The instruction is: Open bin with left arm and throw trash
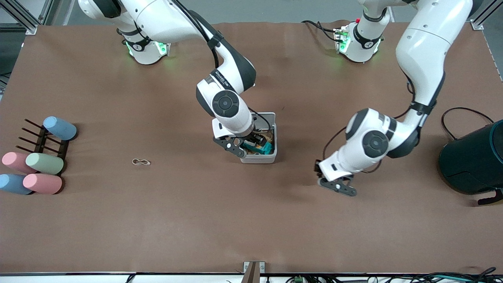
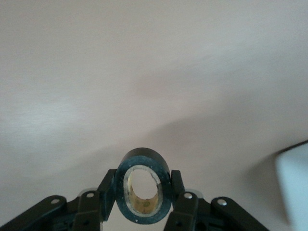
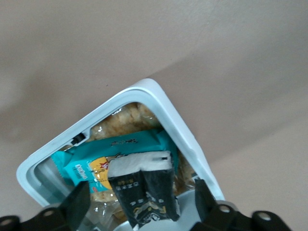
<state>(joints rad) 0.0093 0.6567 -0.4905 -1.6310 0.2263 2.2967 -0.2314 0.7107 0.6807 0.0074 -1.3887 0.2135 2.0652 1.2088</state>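
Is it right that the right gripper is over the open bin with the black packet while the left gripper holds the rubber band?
Not quite. The left gripper holds the tape roll, per the left wrist view; the rubber band lies on the table. The rest stands.

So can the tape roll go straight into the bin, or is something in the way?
The right gripper is in the way: it hangs over the open bin, jaws open around the packet. The left gripper holds the tape roll over the table, toward the left arm's end.
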